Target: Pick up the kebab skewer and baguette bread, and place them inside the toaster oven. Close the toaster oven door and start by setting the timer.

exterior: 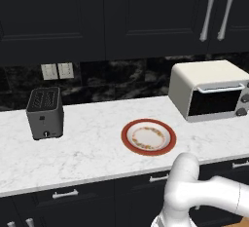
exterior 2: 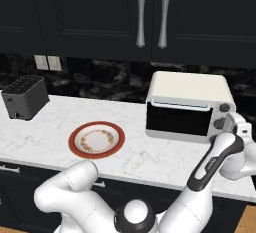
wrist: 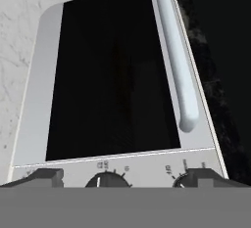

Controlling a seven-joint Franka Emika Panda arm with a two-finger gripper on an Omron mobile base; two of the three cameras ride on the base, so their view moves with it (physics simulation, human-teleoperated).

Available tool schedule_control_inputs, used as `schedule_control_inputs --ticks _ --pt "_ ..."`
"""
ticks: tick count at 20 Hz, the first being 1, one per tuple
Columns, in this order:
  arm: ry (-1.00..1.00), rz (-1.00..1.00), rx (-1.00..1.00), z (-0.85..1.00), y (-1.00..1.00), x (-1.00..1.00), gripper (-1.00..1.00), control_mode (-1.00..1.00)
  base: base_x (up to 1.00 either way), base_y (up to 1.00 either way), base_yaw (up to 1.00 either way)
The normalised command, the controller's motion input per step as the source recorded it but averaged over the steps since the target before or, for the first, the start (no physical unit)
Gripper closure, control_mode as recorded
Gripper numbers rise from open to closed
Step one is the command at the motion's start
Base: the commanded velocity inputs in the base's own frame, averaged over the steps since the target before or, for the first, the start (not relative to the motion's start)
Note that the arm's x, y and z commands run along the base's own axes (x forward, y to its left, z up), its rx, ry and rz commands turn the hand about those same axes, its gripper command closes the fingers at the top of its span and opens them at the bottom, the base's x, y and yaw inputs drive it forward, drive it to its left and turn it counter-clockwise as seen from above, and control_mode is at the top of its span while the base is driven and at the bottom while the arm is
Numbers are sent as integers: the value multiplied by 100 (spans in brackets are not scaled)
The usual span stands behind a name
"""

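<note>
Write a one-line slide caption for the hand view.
Open pincer facing the closed toaster oven door, its pale bar handle alongside, control knobs just ahead.

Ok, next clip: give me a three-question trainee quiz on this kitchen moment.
1. True or false: the toaster oven door is shut.
2. What lies on the plate? A) a baguette B) a skewer C) nothing
3. Fill in: the gripper faces the oven's ____ with its jaws open.

Key: 1 true. 2 C. 3 knobs, below the door in the hand view.
</note>
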Motion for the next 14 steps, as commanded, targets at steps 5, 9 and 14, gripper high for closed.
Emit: schedule_control_inputs --ticks 5,9,14 --pt "0 -10 0 0 4 13 -100 -100 0 0 0" --pt "0 -9 0 -7 18 16 -100 -100 0 0 0" --pt "0 -4 0 -12 7 17 -100 -100 0 0 0"
